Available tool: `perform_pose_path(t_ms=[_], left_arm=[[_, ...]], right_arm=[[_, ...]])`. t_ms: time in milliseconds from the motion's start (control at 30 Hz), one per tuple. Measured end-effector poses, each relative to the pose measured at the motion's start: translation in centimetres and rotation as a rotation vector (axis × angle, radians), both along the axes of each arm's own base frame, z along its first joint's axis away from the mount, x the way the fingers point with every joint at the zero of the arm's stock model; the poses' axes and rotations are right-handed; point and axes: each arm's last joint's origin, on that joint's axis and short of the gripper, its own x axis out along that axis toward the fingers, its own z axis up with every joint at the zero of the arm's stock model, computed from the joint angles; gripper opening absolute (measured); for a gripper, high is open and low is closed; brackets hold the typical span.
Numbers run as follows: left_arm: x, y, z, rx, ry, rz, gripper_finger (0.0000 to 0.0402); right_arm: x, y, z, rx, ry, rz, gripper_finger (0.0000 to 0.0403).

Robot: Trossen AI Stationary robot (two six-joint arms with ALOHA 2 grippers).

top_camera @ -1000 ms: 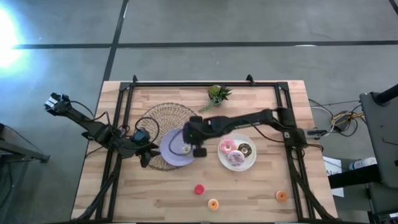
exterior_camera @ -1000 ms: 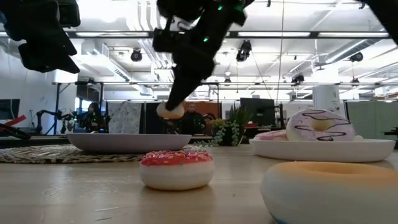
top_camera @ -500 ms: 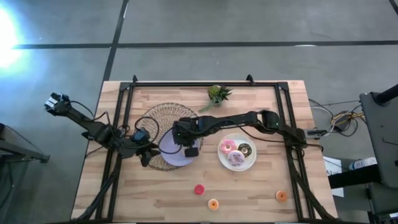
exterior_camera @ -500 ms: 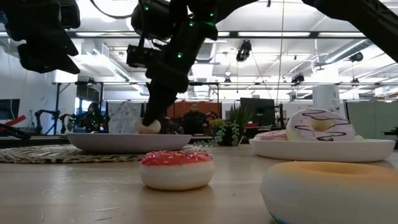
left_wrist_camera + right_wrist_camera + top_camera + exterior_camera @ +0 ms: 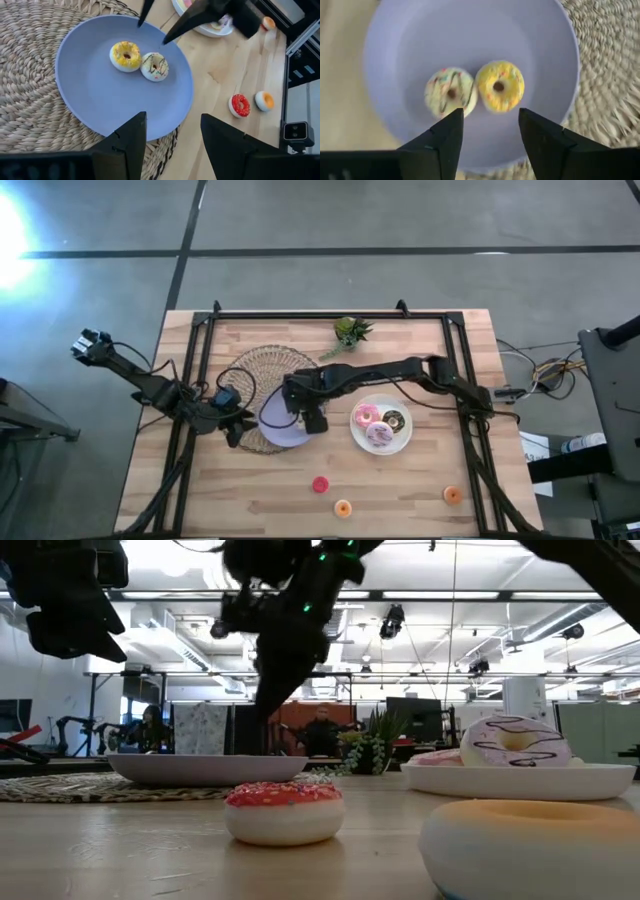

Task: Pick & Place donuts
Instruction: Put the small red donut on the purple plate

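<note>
Released, white donut (image 5: 450, 92) apparently lies flat beside yellow donut (image 5: 499, 86).

donuts (image 5: 381, 423): 8 | plates (image 5: 274, 434): 2 | woven mat (image 5: 248, 370): 1 | plant (image 5: 350, 331): 1

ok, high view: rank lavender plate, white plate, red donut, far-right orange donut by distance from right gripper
From the right gripper:
1. lavender plate, directly under it
2. white plate, to its right
3. red donut, near the front edge
4. orange donut, front right corner

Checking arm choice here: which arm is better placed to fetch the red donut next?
Probably the right. The right gripper hangs open and empty over the lavender plate, near the red donut; the left gripper waits at the plate's left edge.
</note>
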Motion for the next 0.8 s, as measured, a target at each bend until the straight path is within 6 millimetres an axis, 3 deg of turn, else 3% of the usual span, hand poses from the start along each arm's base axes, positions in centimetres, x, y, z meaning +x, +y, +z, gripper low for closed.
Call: perform_pose_path(t_ms=[233, 400, 500, 667, 800], left_arm=[[0.0, 0.1, 0.0, 0.035, 0.000, 0.000, 0.0162], [0.0, 0.1, 0.0, 0.064, -0.003, -0.007, 0.0162], [0.0, 0.1, 0.0, 0.085, -0.002, -0.024, 0.0162], [0.0, 0.1, 0.0, 0.109, -0.001, -0.042, 0.0162], [0.0, 0.1, 0.0, 0.103, 0.000, -0.041, 0.0162]], right_arm=[[-3.9, 2.7, 3.1, 0.042, -0.070, -0.001, 0.0182], [-8.4, 5.7, 3.0, 0.108, -0.059, -0.047, 0.0180], [-10.0, 8.5, 2.4, 0.147, -0.075, -0.022, 0.0182], [-10.0, 13.0, 1.4, 0.192, -0.168, 0.076, 0.0187], [-8.8, 15.0, -0.5, 0.225, -0.144, 0.053, 0.0187]])
